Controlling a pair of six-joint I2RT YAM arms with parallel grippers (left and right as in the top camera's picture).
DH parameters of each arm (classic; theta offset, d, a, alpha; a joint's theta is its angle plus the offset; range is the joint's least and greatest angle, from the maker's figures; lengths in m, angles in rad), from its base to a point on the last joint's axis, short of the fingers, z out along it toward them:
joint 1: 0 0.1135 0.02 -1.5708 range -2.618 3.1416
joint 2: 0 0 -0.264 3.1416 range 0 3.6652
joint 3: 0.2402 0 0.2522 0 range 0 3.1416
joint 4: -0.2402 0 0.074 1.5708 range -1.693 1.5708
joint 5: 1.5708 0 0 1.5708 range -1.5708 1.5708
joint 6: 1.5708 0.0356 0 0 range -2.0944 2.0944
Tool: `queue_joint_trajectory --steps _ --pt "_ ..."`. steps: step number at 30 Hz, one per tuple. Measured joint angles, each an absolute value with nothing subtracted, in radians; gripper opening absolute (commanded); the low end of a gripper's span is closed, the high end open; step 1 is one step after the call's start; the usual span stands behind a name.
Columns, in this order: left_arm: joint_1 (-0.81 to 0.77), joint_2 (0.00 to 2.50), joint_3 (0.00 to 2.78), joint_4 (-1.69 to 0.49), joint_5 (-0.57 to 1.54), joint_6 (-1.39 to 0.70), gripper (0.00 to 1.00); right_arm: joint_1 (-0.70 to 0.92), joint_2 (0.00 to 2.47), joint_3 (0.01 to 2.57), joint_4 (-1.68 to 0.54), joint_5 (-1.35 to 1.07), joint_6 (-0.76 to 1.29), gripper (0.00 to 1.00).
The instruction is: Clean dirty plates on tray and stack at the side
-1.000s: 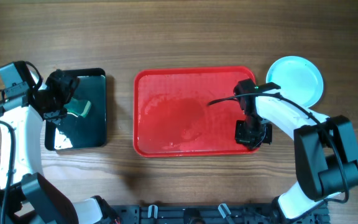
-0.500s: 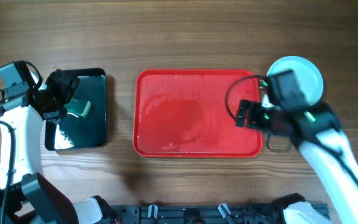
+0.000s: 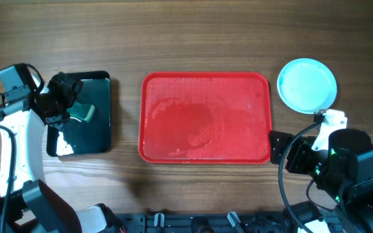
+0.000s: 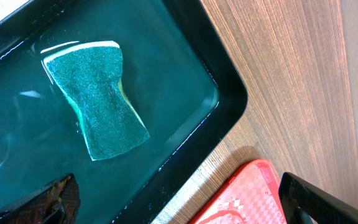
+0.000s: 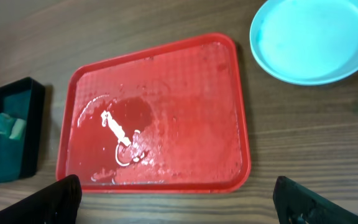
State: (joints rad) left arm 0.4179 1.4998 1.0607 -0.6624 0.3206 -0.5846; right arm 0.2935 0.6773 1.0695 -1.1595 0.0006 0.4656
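Fingers (image 5: 56,200) on right apart; red tray (image 5: 188,127) wet, streaked.

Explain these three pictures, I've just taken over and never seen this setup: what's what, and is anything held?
Two robot arms work at a wooden table. One picture looks straight down; the other two come from a camera on each wrist. A wet red tray with no plates on it lies in the middle, a cyan plate right of it, a black tray of water holding a green sponge left of it. The left fingers hang open over that black tray; the right fingers are open too, by the red tray's corner. Neither holds anything.
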Motion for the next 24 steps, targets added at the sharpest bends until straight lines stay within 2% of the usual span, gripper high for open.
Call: queue_joint_trajectory --steps 5,6,7,9,11,13,19,24 --pt "0.418 1.500 1.061 -0.662 0.320 -0.585 1.00 0.292 0.610 0.939 -0.894 -0.003 0.346 1.00" --pt "0.418 1.500 1.061 -0.662 0.321 -0.585 1.00 0.271 0.520 0.810 -0.812 -0.039 0.226 1.00" --pt "0.418 1.501 1.061 -0.660 0.322 -0.585 1.00 0.211 0.437 0.684 -0.620 -0.088 0.180 1.00" --pt "0.418 1.502 1.061 -0.661 0.324 -0.585 1.00 0.067 0.233 0.428 -0.380 -0.175 0.143 1.00" --pt "0.418 1.502 1.060 -0.662 0.324 -0.585 1.00 0.019 0.110 0.268 -0.213 -0.231 0.126 1.00" --pt "0.418 1.502 1.061 -0.662 0.324 -0.585 1.00 0.002 0.033 0.186 -0.113 -0.248 0.124 1.00" --pt "0.418 1.502 1.061 -0.660 0.324 -0.585 1.00 -0.002 0.019 0.045 0.132 -0.261 0.113 1.00" --pt "0.418 1.502 1.061 -0.660 0.324 -0.585 1.00 -0.002 0.015 0.008 0.064 -0.203 0.110 1.00"
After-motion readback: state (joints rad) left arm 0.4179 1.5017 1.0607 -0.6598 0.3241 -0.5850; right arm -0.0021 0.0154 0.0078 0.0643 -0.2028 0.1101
